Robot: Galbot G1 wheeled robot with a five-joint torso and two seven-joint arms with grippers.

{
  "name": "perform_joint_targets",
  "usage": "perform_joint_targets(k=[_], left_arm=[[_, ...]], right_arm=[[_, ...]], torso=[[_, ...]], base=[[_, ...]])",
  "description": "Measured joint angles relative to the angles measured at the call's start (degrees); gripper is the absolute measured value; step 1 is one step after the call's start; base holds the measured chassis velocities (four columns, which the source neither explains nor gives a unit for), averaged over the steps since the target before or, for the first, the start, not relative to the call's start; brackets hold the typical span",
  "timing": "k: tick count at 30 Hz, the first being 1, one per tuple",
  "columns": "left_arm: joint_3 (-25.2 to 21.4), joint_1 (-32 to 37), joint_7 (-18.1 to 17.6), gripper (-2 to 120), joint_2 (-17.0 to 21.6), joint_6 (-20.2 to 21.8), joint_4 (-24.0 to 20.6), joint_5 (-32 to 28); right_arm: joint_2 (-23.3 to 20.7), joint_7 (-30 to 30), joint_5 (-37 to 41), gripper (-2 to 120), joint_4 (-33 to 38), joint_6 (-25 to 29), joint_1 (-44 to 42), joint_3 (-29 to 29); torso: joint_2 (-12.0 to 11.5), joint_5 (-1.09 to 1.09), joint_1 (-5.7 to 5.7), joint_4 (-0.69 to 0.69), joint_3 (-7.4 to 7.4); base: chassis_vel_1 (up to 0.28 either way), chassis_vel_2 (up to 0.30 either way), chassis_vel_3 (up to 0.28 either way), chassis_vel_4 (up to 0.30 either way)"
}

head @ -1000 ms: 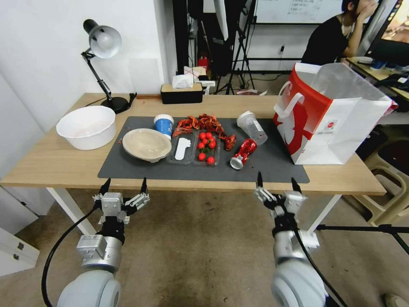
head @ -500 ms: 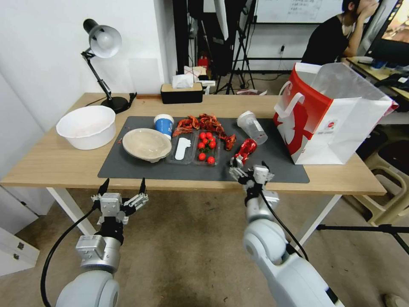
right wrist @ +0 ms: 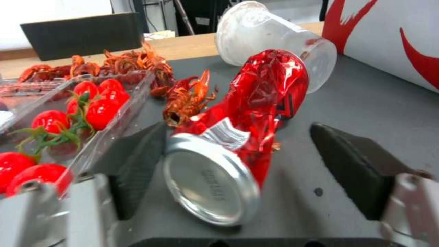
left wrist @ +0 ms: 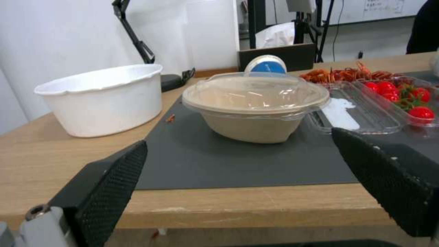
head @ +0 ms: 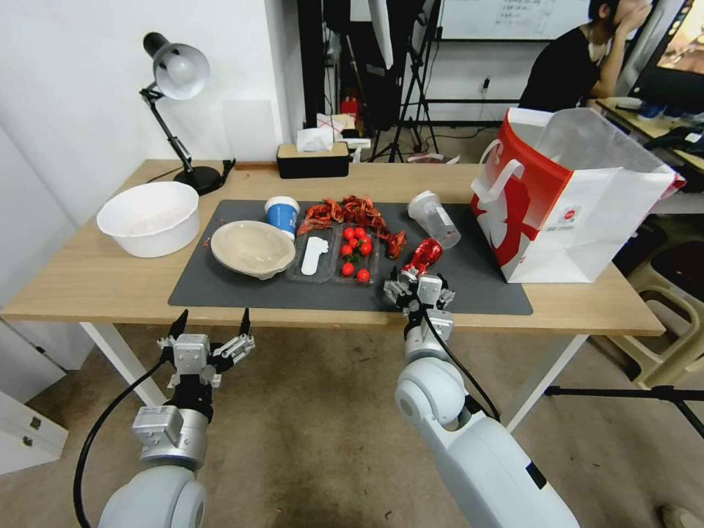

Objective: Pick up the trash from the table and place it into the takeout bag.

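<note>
On the dark grey mat (head: 220,293) of the table (head: 81,282), a crushed red can (head: 422,258) lies on its side. My right gripper (head: 417,284) is open at the can's near end. In the right wrist view its fingers (right wrist: 352,168) stand on either side of the can (right wrist: 256,103), around its silver end. A clear plastic cup (head: 434,218) lies on its side behind the can. The beige bowl (head: 252,248) with a clear lid and the blue-and-white paper cup (head: 282,214) stand at the left. The takeout bag (head: 579,213) stands open at the right. My left gripper (head: 211,321) is held open in front of the table's front edge.
Crayfish shells (head: 350,211), a clear tray of cherry tomatoes (head: 356,253) and a second clear tray (head: 314,257) lie mid-mat. A large white bowl (head: 149,218), a black desk lamp (head: 176,73) and a black tissue box (head: 312,161) stand at the left and back.
My right arm has reached forward and to the left, from in front of the table's edge down over the mat, until its open fingers flank the red can. The left arm has stayed still.
</note>
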Motion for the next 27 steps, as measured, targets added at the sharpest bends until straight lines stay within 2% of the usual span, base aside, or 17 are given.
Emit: perform_joint_targets(k=[2,3,5,6,8,19,27], left_arm=[[0.0,0.0,0.0,100,0.0,-0.1,0.1,0.0],[0.0,0.0,0.0,100,0.0,-0.1,0.1,0.0],[0.0,0.0,0.0,100,0.0,-0.3,0.1,0.0],[0.0,0.0,0.0,100,0.0,-0.3,0.1,0.0],[0.0,0.1,0.0,100,0.0,-0.3,0.1,0.0],[0.1,0.3,-0.1,100,-0.1,-0.5,0.1,0.1],[0.1,0.3,-0.1,100,-0.1,-0.5,0.1,0.3]], right_arm=[[0.1,0.1,0.0,69,-0.2,-0.2,0.1,0.1],[0.1,0.1,0.0,69,-0.2,-0.2,0.1,0.1],[0.2,0.2,0.0,58,-0.4,-0.9,0.1,0.1],[0.2,0.2,0.0,58,-0.4,-0.9,0.1,0.1],[0.4,0.3,0.0,49,-0.5,-1.3,0.0,0.1],[0.2,0.0,0.1,48,0.5,-1.1,-0.7,0.7],[-2.5,-8.4,3.5,48,7.4,5.8,-0.8,5.9]], torso=[[0.0,0.00,0.00,0.00,0.00],[0.0,0.00,0.00,0.00,0.00],[0.0,0.00,0.00,0.00,0.00],[0.0,0.00,0.00,0.00,0.00],[0.0,0.00,0.00,0.00,-0.01],[0.0,0.01,0.00,0.00,0.00],[0.0,0.02,0.00,0.01,0.00]], base=[[0.000,0.000,0.000,0.000],[0.000,0.000,0.000,0.000],[0.000,0.000,0.000,0.000],[0.000,0.000,0.000,0.000],[0.000,0.000,0.000,0.000],[0.000,0.000,0.000,0.000],[0.000,0.000,0.000,0.000]])
